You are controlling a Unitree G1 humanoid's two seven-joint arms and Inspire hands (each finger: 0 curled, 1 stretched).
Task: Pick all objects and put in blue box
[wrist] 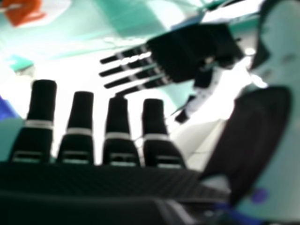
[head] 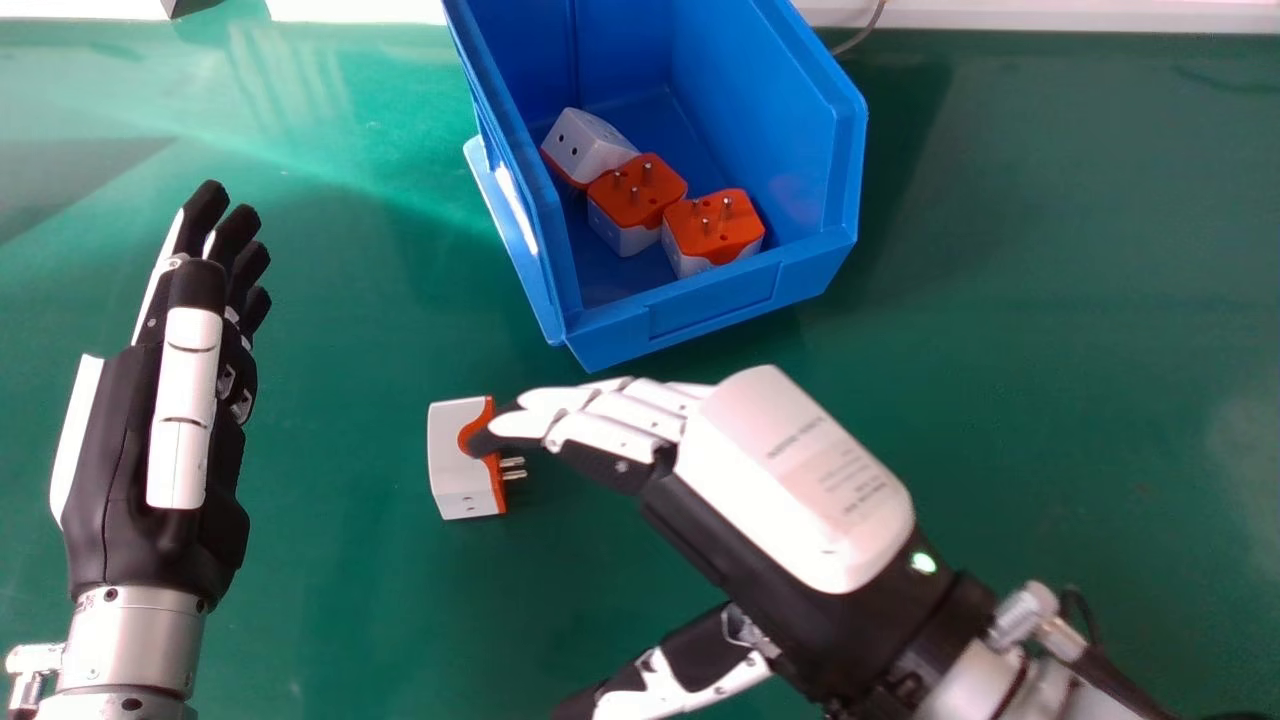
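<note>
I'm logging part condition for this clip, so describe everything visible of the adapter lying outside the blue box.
The adapter is a blocky white piece, plastic by its look, with an orange face and two visible metal pins pointing to the head view's right. Small holes mark its near side. It lies on its side on the green surface, between the robot and the blue box. The right hand overlaps its orange edge; whether they touch is unclear.

Green tabletop (head: pixel 1050 300), pale glare (head: pixel 285 85) at left, white strip (head: pixel 1050 15) beyond

Head view looks forward, down — hand view faces leftward, apparently.
</note>
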